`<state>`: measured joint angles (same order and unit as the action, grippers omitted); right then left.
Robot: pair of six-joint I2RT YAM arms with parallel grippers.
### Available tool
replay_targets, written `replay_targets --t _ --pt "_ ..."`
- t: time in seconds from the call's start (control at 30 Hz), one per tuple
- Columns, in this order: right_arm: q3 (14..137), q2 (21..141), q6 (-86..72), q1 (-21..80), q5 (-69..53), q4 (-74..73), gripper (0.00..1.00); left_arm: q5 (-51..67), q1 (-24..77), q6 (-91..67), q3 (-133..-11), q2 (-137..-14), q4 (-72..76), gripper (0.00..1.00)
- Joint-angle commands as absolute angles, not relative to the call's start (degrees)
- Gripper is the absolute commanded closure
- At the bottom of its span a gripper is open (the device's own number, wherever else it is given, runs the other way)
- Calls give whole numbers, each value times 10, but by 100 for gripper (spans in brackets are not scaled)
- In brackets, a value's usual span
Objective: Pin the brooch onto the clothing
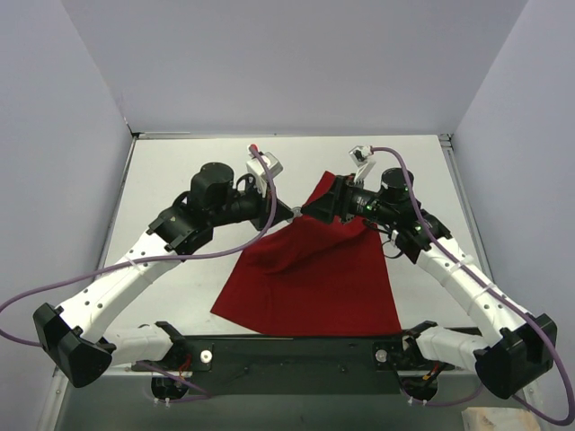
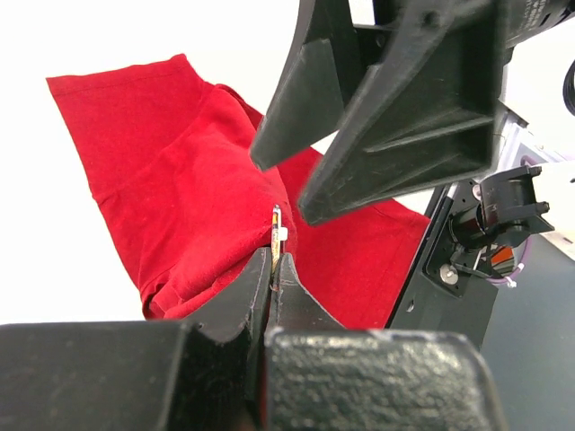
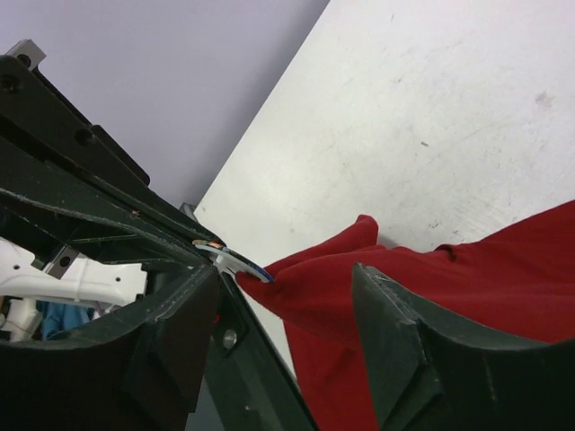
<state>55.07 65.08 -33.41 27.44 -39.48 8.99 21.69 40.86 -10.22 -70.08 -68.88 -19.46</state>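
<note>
The dark red clothing (image 1: 314,278) lies on the table, with one corner lifted up between the two arms. My left gripper (image 2: 272,262) is shut on the brooch (image 2: 277,235), a thin disc seen edge-on that sticks out past the fingertips. In the right wrist view the brooch (image 3: 235,260) touches the tip of a raised fold of the clothing (image 3: 467,269). My right gripper (image 3: 286,274) is open, one finger on each side of that fold, and neither presses on it. From above, the left gripper (image 1: 289,212) and the right gripper (image 1: 310,208) meet tip to tip.
The white table (image 1: 180,171) is closed in by pale walls at the back and both sides. A black mounting plate (image 1: 296,350) runs along the near edge between the arm bases. Purple cables (image 1: 260,224) loop off both arms.
</note>
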Motion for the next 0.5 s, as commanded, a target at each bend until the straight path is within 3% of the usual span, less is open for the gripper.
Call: replay_targets --t 0.0,0.2,0.47 --pt "547 632 -318 273 -388 134 33 237 402 -111 -704 -672 -152 100" --pt "539 616 -300 273 -375 128 2 228 394 -111 -708 -678 -153 100" --pt "517 594 -269 271 -338 56 0 139 370 -93 -751 -725 -211 100"
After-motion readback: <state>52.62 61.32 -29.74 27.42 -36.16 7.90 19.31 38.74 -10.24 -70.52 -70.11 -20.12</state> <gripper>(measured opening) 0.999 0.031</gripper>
